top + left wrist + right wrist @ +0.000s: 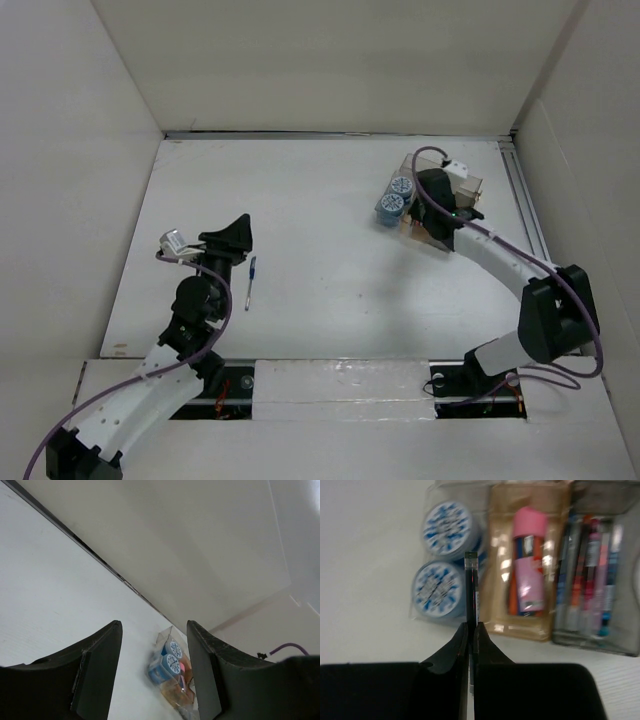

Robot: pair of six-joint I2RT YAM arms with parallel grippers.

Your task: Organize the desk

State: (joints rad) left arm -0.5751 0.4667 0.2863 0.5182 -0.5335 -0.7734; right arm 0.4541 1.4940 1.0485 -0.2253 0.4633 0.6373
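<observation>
The white desk (330,270) holds a clear organizer box (432,205) at the back right, with two blue-topped round tubs (442,550), a pink glue stick (530,555) and several pens (592,570) in its compartments. My right gripper (471,625) is shut on a thin dark pen (471,580) and hovers over the box, above the tubs' compartment edge. A blue pen (250,282) lies on the desk left of centre. My left gripper (154,630) is open and empty, raised beside that pen (232,238); the box shows far ahead between its fingers (172,672).
Pale upright walls (330,60) close in the desk at the back and sides. A silvery strip (530,210) runs along the desk's right edge. The arm bases and cables (470,385) sit at the near edge.
</observation>
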